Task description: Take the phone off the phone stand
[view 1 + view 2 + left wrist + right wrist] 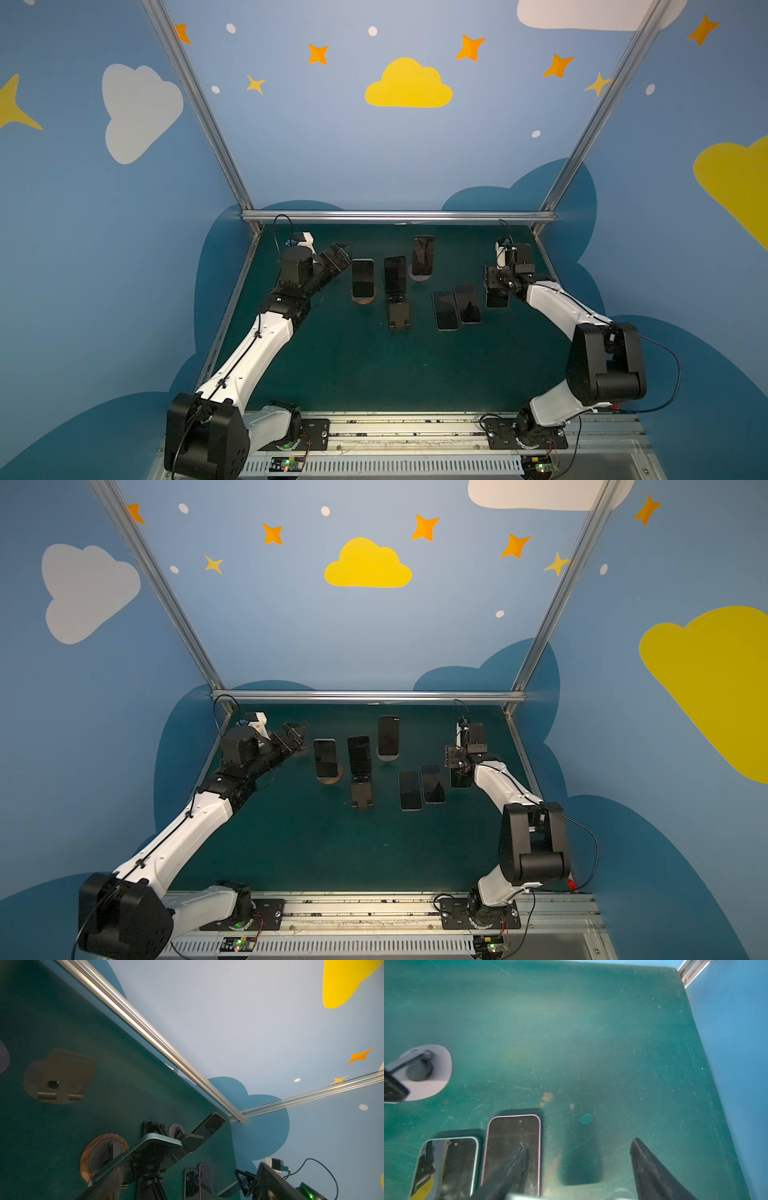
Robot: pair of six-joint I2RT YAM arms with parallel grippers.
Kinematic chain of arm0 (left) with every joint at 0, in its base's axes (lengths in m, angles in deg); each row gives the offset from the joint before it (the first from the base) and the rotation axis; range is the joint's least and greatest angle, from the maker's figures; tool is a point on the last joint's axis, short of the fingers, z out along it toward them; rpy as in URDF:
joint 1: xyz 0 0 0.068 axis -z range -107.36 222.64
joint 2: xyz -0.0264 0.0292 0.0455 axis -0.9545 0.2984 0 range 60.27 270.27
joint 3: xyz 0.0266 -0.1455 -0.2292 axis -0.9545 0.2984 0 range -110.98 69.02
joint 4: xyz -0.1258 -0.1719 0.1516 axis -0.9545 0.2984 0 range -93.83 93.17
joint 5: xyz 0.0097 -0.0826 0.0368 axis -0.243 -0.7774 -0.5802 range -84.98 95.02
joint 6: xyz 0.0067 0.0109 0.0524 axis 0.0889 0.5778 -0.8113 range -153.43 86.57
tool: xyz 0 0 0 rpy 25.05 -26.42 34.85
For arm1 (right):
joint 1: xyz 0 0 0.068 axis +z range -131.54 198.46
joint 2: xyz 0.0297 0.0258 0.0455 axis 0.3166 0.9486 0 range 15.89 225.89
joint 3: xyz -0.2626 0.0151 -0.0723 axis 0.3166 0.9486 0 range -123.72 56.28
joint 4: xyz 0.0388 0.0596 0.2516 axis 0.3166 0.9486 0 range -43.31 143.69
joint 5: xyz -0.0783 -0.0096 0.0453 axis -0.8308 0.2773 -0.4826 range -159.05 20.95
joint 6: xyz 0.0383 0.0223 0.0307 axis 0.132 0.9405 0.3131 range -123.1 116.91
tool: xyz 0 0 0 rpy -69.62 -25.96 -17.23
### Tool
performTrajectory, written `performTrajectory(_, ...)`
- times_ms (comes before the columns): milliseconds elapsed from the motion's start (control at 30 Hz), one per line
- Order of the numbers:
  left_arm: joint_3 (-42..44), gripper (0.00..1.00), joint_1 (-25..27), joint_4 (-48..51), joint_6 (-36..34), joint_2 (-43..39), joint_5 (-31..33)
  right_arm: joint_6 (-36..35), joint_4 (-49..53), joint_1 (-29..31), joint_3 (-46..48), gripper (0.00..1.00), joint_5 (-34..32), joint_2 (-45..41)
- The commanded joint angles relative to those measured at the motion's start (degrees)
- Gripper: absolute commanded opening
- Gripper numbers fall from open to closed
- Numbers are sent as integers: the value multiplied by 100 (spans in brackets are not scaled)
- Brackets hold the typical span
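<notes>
The right jaws grip a phone [497,298] above the table [374,365], off any stand. It should be set flat beside the two lying phones [445,311] before release. The left jaws gape empty beside the wooden stand [365,299].

right gripper [497,291]: fingertips tucked under its own wrist in both top views, so the exact hold on the raised phone [497,300] is covered
raised phone, wrist side: out of the right wrist picture; only a rectangular shadow lies on the table [591,1022]
right fingers [652,1169]: smeared, running off the picture's edge
flat phones: pink-edged phone [512,1147] and pale-edged phone [450,1163] both cut short by the frame
white stand [436,1080]: its back phone [392,1088] sliced off, one dark corner showing
left gripper [338,257]: in its wrist picture one finger [106,1186] is pure blur, both cropped
wooden stand [365,297]: base partly behind the teal phone [363,277]
</notes>
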Motion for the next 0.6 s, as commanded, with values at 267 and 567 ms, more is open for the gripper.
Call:
performTrajectory(267, -73, 100, -38, -125, 52, 22, -69, 86, 1579, -220, -1205, 62, 191, 884)
performTrajectory(567, -72, 100, -142, -170, 120, 121, -145, 149, 2431, -303, -1939, 61, 482, 1684)
